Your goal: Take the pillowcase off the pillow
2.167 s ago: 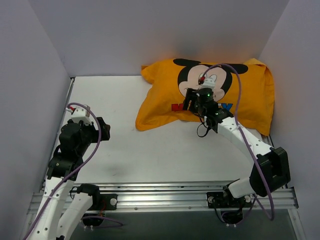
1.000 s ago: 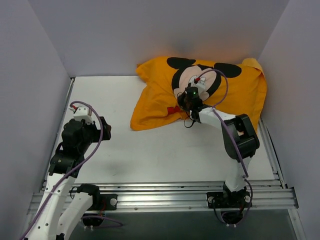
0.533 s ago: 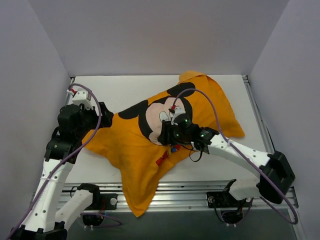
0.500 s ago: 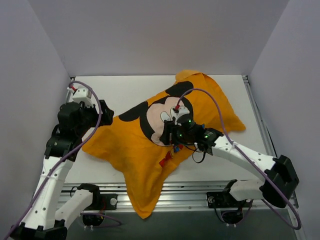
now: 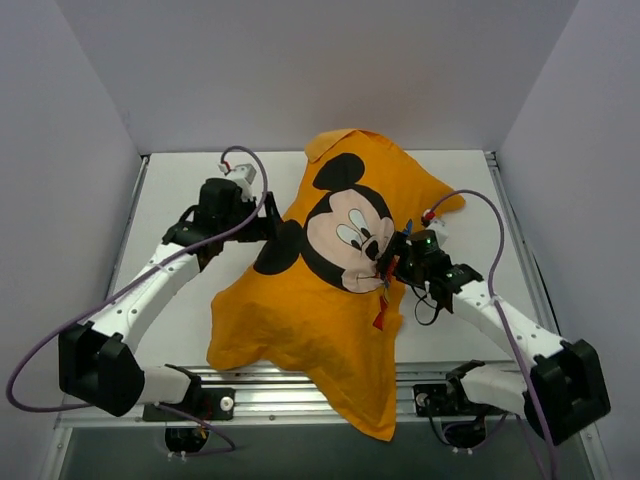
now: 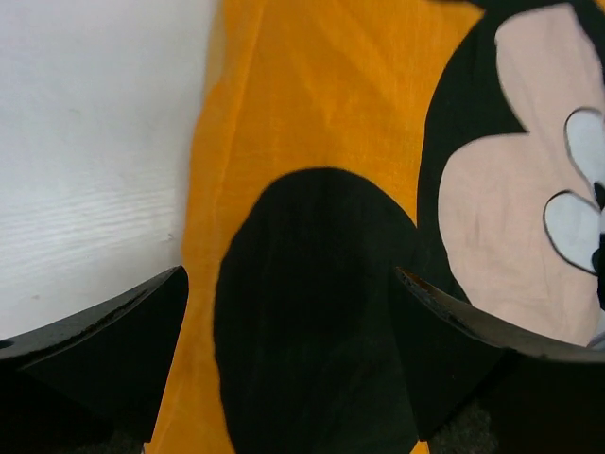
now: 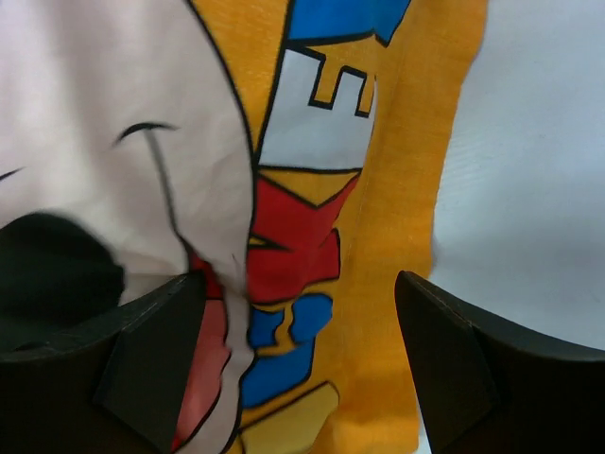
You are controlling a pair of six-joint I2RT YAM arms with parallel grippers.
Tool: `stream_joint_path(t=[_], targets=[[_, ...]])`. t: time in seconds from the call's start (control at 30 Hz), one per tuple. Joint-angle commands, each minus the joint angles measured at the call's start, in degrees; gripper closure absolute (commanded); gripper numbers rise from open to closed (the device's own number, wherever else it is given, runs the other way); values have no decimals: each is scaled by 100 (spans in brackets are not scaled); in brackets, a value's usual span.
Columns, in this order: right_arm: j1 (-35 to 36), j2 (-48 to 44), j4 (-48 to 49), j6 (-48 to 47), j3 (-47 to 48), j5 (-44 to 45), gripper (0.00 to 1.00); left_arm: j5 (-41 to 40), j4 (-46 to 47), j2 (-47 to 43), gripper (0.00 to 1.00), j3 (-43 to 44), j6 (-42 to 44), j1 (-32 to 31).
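Observation:
The orange pillowcase point(image 5: 330, 300) with the Mickey face lies diagonally across the middle of the table, and its lower corner hangs over the front rail. It lies flat, with no pillow to be seen. My left gripper point(image 5: 268, 228) is open, jaws above the black ear print point(image 6: 312, 303) at the case's left edge. In the left wrist view this gripper point(image 6: 288, 274) has fabric lying below its fingers. My right gripper point(image 5: 388, 268) is open over the coloured lettering point(image 7: 302, 246) beside Mickey's mouth, near the case's right edge point(image 7: 298, 279).
Grey walls close in the table on the left point(image 5: 60, 170), back and right point(image 5: 585, 170). A metal rail point(image 5: 280, 385) runs along the front edge. Bare white table point(image 5: 170, 190) shows at the left and at the right point(image 5: 500, 230) of the case.
The pillowcase has been dragged from the back right corner to the middle, turned, and now hangs over the front. My left arm has swung in to its left edge; the right gripper shifted toward the front and down.

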Motion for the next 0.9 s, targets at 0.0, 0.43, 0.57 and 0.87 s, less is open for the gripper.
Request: stream_joint_path(t=[0.0,0.43,0.57,0.87], targets=[[-267,671,1216,-310,101,-1064,24,91,384,50,5,-483,-689,-554],[-496,1975,674,-1497,2264,-1557,9,-2053,-1223,-2865,6,-1780,-1552,-1575],[-1285,1763,663,-1542,2230,-2389,0,-2423,-1400,-2764,6,-982,-973,-1539],[-1472,3018,1867,-1506,2519,-4421,0,-2406,-179,-1269,6,-837,-707,-1259]])
